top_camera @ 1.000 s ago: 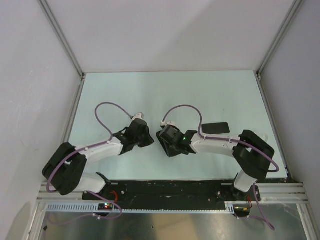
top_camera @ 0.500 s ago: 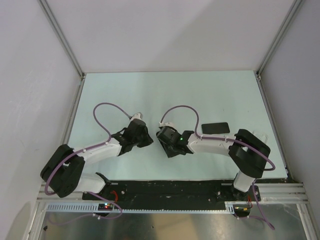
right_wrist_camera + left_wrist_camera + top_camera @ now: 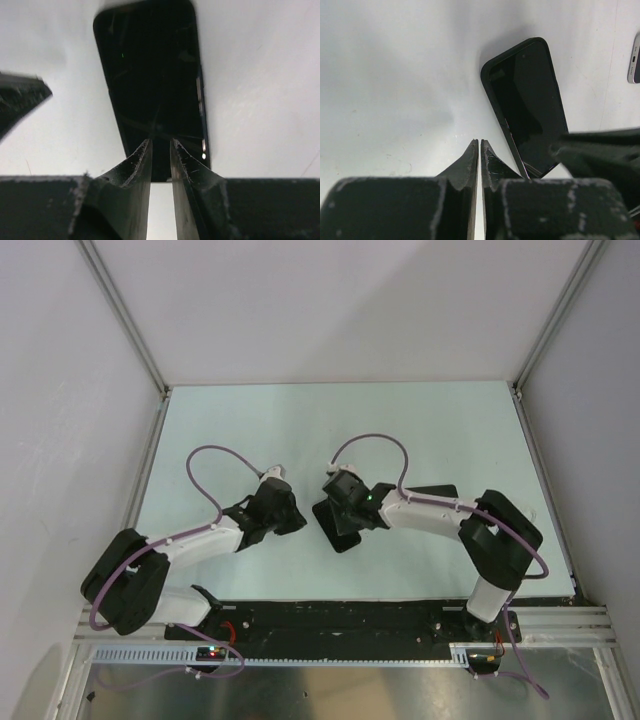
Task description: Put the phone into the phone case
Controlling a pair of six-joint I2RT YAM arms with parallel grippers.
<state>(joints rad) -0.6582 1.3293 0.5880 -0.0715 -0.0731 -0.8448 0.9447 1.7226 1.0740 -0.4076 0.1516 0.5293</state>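
Observation:
The black phone case (image 3: 336, 537) lies flat on the pale table, between my two grippers. It fills the middle of the right wrist view (image 3: 150, 75), and its raised rim shows in the left wrist view (image 3: 525, 105). My right gripper (image 3: 336, 512) hovers at the case's near end (image 3: 160, 141), jaws a narrow gap apart with nothing between them. Just left of the case, my left gripper (image 3: 298, 521) is shut and empty (image 3: 480, 142). The phone (image 3: 443, 490), a dark slab with a silver edge (image 3: 635, 57), lies right of the case, partly behind the right arm.
The pale green table (image 3: 250, 430) is enclosed by white walls with metal frame posts at the left, back and right. A black rail (image 3: 340, 615) with both arm bases runs along the near edge. Purple cables loop above each wrist.
My right gripper has shifted toward the far side, uncovering the near end of the case. The left arm has barely moved.

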